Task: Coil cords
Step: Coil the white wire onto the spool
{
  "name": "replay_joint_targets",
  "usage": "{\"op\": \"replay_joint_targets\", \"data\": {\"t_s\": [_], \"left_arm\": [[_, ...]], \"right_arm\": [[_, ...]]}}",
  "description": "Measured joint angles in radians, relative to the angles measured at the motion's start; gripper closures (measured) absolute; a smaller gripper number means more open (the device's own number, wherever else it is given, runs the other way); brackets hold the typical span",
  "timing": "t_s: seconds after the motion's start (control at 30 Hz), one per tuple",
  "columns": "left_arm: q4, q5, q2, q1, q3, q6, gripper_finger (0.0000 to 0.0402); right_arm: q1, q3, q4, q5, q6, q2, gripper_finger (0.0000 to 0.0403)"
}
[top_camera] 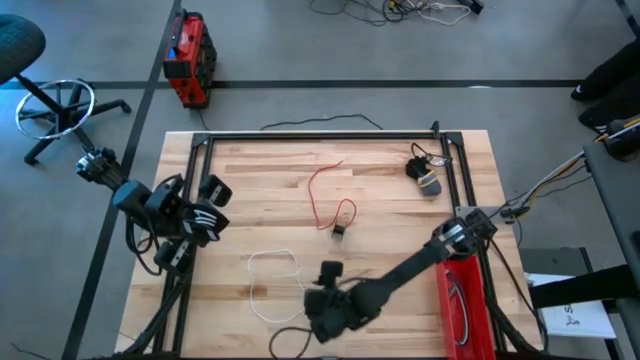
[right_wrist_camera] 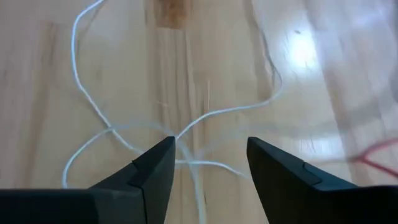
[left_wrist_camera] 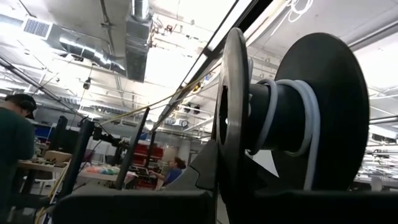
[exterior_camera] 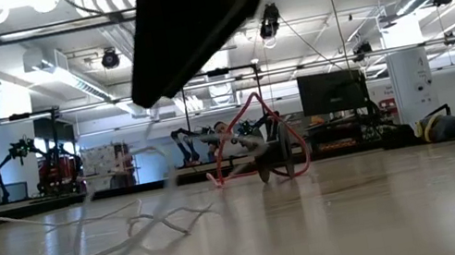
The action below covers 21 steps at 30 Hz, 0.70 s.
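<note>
A white cord (top_camera: 270, 272) lies in loose loops on the near middle of the wooden table. My right gripper (right_wrist_camera: 210, 152) hovers open just over a spot where its strands (right_wrist_camera: 186, 134) cross. In the low view part of the cord (exterior_camera: 134, 233) rises off the wood. My left gripper (top_camera: 205, 215) at the table's left edge carries a black spool (left_wrist_camera: 292, 118) with a few white turns (left_wrist_camera: 308, 112) on it. A red cord (top_camera: 325, 195) with a dark plug (top_camera: 338, 232) lies mid-table. A black coiled cord (top_camera: 425, 175) lies far right. My left gripper holds the black spool right in front of its camera, lifted off the table with its axle (left_wrist_camera: 283, 115) level. The spool itself hides where the fingers meet it. My right gripper: whether a blurred white strand (right_wrist_camera: 194, 186) between its fingers touches them cannot be told.
A black metal frame (top_camera: 320, 135) runs along the table's far, left and right sides. A red case (top_camera: 462, 305) lies at the near right. A thin black cable loop (top_camera: 288, 338) sits at the near edge. A red toolbox (top_camera: 186, 58) and a stool (top_camera: 55, 105) stand on the floor.
</note>
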Motion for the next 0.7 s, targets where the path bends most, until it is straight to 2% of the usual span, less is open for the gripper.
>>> {"op": "replay_joint_targets", "data": {"t_s": [0.13,0.3,0.7], "left_arm": [[-0.001,0.0,-0.001,0.0,0.0,0.0,0.0401],[-0.007,0.0,-0.009,0.0,0.0,0.002,0.0401],[-0.016,0.0,-0.008,0.0,0.0,0.004,0.0401]], "right_arm": [[-0.04,-0.011,0.002,-0.127,-0.084,0.0,0.0215],[-0.055,-0.022,-0.015,-0.249,-0.092,0.0,0.0236],[-0.057,-0.081,-0.038,-0.24,-0.066,0.0,0.0277]]}}
